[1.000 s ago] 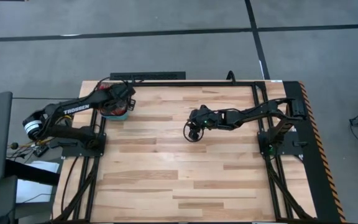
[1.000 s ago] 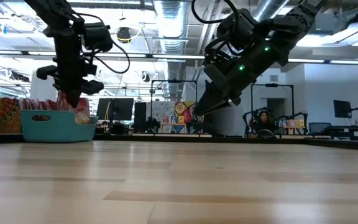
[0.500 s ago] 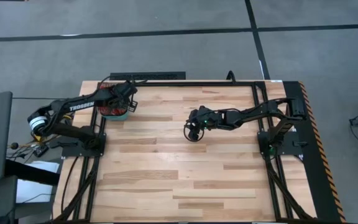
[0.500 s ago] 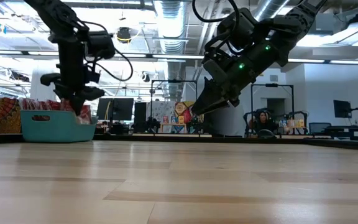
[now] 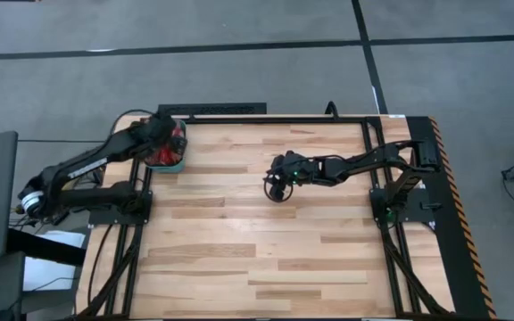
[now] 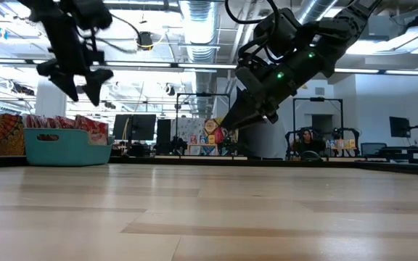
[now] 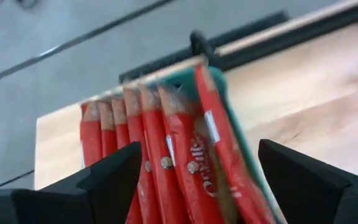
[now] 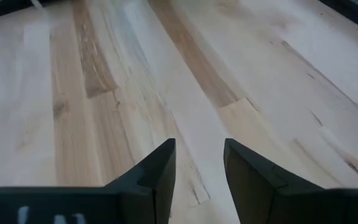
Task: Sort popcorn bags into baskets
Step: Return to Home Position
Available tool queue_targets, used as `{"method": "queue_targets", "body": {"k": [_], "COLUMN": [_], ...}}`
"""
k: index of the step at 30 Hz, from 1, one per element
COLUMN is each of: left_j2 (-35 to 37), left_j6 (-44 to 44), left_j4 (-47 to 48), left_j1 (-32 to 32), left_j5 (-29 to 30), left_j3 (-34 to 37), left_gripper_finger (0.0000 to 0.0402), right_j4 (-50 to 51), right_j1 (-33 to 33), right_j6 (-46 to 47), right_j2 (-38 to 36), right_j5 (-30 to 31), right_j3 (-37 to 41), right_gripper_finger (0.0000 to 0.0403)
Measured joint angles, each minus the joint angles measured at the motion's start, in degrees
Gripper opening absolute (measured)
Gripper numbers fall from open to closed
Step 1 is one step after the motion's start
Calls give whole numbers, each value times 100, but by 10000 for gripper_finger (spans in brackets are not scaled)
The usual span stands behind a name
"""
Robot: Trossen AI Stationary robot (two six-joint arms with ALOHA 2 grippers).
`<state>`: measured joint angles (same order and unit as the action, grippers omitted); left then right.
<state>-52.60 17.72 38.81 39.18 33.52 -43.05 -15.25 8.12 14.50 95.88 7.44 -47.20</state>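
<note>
The teal basket [image 6: 64, 147] stands at the table's far left corner, with several red popcorn bags [image 7: 166, 149] standing on edge in a row inside it; the same bags [image 5: 163, 152] show red in the high view. My left gripper [image 6: 82, 87] hovers open above the basket, its fingers wide apart with nothing between them. My right gripper [image 5: 277, 189] hangs over bare wood near the table's middle, its fingers [image 8: 199, 168] a small gap apart and holding nothing.
A black metal frame [image 5: 266, 118] runs along the table's far edge and down both sides, close behind the basket. The wooden top [image 5: 257, 250] between the arms and toward the near edge is bare. Beyond the table lie shelves and monitors.
My left gripper has opened and let go of a popcorn bag, which now stands in the basket with the others. It has then risen clear above the basket.
</note>
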Motion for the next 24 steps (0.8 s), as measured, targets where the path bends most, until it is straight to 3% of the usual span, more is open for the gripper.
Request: {"method": "queue_targets", "body": {"k": [4, 7, 10, 12, 17, 19, 24], "left_j2": [786, 1296, 1613, 1724, 1657, 1561, 1542], "left_j6": [-176, -354, -556, -770, -1437, -1746, -2333], "left_j4": [-215, -547, -1313, -2244, -5683, -6731, -7080], "left_j1": [-399, -811, -1267, -1571, -2222, -2412, -2748], "left_j5": [18, 24, -136, -523, -1859, -2111, -2085], "left_j3": [0, 7, 294, 750, 2254, 2662, 2898], "left_gripper_finger": [306, 278, 241, 215, 155, 132, 69], "right_j4": [-256, -673, -1142, -1426, -1890, -1941, -2123], "right_j1": [12, 54, 196, 314, 615, 725, 920], "right_j6": [-320, -679, -928, -1023, -1019, -966, -916], "right_j2": [0, 0, 0, -2, -2, -100, -917], "right_j5": [11, -68, -752, -1373, -2761, -3140, -3179], "right_j3": [-2, -2, -2, -2, -2, 17, 371], "right_gripper_finger": [149, 137, 122, 111, 83, 71, 42]}}
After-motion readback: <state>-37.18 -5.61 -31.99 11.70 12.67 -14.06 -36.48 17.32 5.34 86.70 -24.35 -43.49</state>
